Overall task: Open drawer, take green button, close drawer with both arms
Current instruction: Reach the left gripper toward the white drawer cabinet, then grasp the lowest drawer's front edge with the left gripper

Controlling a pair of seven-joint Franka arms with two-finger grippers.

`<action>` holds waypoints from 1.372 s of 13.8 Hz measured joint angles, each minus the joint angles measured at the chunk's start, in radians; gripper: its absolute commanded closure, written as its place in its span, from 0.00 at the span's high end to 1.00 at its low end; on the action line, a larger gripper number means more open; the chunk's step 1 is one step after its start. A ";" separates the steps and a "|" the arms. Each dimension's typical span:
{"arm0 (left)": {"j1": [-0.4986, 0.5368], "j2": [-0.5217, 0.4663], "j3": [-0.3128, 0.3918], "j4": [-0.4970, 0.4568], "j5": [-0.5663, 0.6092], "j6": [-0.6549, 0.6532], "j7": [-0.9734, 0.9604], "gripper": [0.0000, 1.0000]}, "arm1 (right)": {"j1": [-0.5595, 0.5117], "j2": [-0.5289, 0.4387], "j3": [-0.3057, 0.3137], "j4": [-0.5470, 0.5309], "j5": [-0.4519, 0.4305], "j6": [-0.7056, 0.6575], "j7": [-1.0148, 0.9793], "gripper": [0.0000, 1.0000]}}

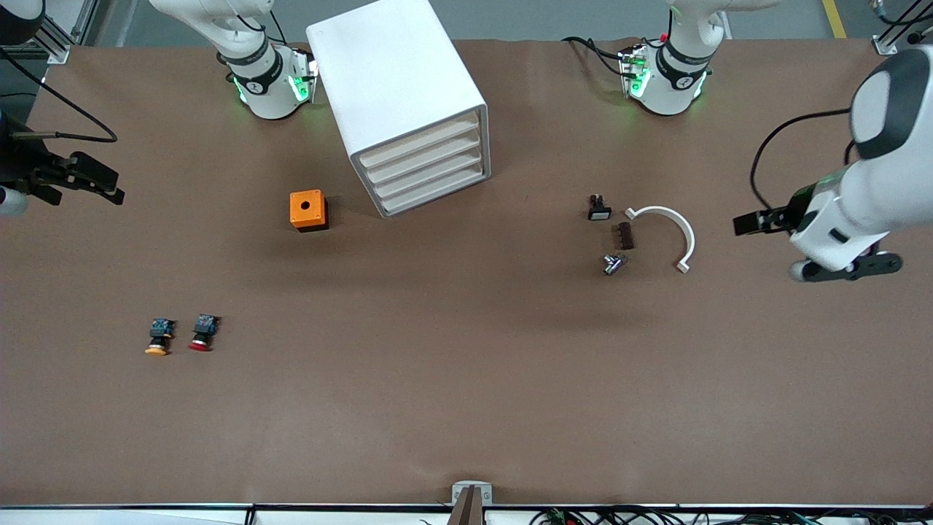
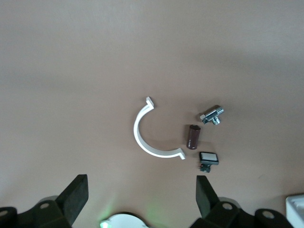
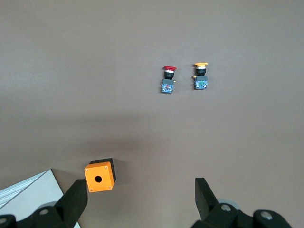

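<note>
The white cabinet [image 1: 408, 102] stands on the counter [image 1: 466, 379] near the arms' bases, its four cream-fronted drawers [image 1: 426, 169] all shut, fronts angled toward five o'clock.

You've got a brown table [image 1: 466, 408] under even light, grey floor [image 1: 554, 18] past its edge, yellow floor line [image 1: 834, 18].

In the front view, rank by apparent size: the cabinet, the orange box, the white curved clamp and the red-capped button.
1. cabinet
2. white curved clamp
3. orange box
4. red-capped button

The clamp spans more but is thin, so its ranking against the box is unsure.
</note>
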 measured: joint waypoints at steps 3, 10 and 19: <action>-0.069 0.116 -0.005 0.013 -0.046 0.004 -0.310 1.00 | 0.000 0.000 0.000 0.000 0.000 0.000 0.000 1.00; -0.231 0.295 -0.011 0.050 -0.175 0.004 -1.138 1.00 | -0.002 0.055 -0.001 0.010 0.000 -0.001 -0.001 1.00; -0.367 0.490 -0.012 0.055 -0.564 0.031 -1.721 0.83 | -0.115 0.235 -0.008 0.046 -0.007 0.114 -0.197 1.00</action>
